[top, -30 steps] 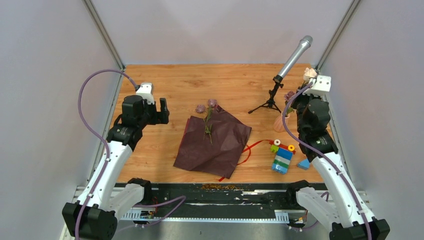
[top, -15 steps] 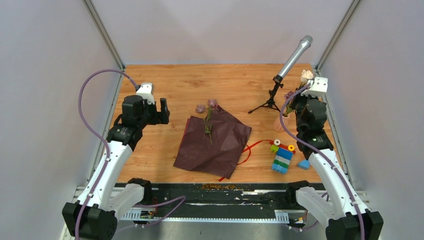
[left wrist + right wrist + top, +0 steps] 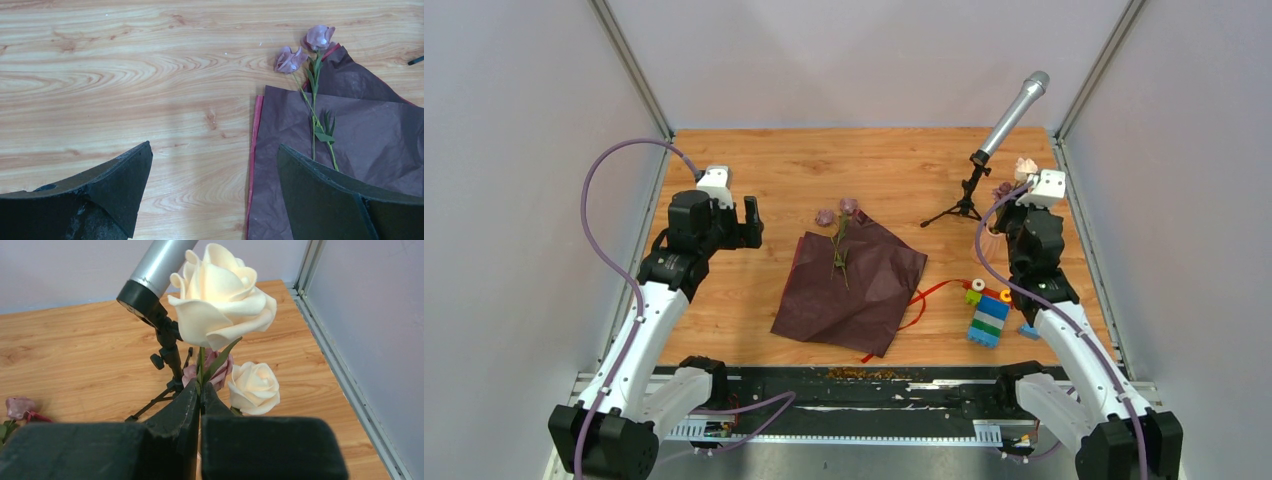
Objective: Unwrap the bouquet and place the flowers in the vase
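Observation:
The bouquet's maroon wrapping paper [image 3: 849, 285] lies spread open on the table, with a red ribbon [image 3: 921, 297] at its right edge. Two mauve flowers [image 3: 837, 215] rest on the paper; the left wrist view shows their heads [image 3: 291, 59] and thin green stems. My left gripper [image 3: 749, 222] hovers open left of the paper, its jaws [image 3: 214, 147] empty. My right gripper [image 3: 200, 387] is shut on the stem of a cream rose [image 3: 220, 295], held upright at the back right [image 3: 1025, 165]. Another cream rose [image 3: 253, 387] and a pink one [image 3: 216, 366] stand just beyond the fingers. The vase is partly hidden by my right arm.
A microphone on a tripod [image 3: 1009, 115] stands just left of my right gripper. A colourful toy-brick stack [image 3: 989, 315] and a blue wedge [image 3: 1029, 330] sit in front of it. Grey walls close in on both sides; crumbs [image 3: 864, 373] lie at the near edge.
My right gripper has come left and down with the cream rose, and the arm now partly covers the vase. The left arm, paper and mauve flowers have not moved.

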Controlling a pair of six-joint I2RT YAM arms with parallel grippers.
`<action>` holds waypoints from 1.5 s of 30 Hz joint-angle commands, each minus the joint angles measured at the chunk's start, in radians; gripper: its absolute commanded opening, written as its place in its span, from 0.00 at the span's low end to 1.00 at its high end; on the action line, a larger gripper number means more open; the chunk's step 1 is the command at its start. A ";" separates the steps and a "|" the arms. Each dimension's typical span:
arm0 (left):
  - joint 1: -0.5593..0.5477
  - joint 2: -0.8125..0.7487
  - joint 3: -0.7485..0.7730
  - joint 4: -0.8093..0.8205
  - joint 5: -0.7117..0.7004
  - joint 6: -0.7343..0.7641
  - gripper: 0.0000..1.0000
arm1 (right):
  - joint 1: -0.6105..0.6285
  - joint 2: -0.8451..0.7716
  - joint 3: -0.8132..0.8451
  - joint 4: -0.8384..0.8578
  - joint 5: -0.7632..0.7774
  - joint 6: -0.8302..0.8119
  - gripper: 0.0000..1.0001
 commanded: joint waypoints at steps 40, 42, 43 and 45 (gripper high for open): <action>-0.004 -0.005 -0.015 0.023 0.065 0.002 1.00 | -0.007 -0.100 -0.019 -0.255 0.053 0.114 0.83; -0.004 -0.003 -0.015 0.022 0.072 0.003 0.99 | -0.006 -0.137 -0.004 -0.296 0.043 0.125 0.88; -0.004 -0.002 -0.014 0.021 0.075 0.005 0.99 | -0.007 -0.154 0.003 -0.311 0.037 0.127 0.88; -0.004 0.000 -0.015 0.020 0.079 0.005 0.99 | -0.007 -0.187 0.023 -0.345 0.026 0.132 0.89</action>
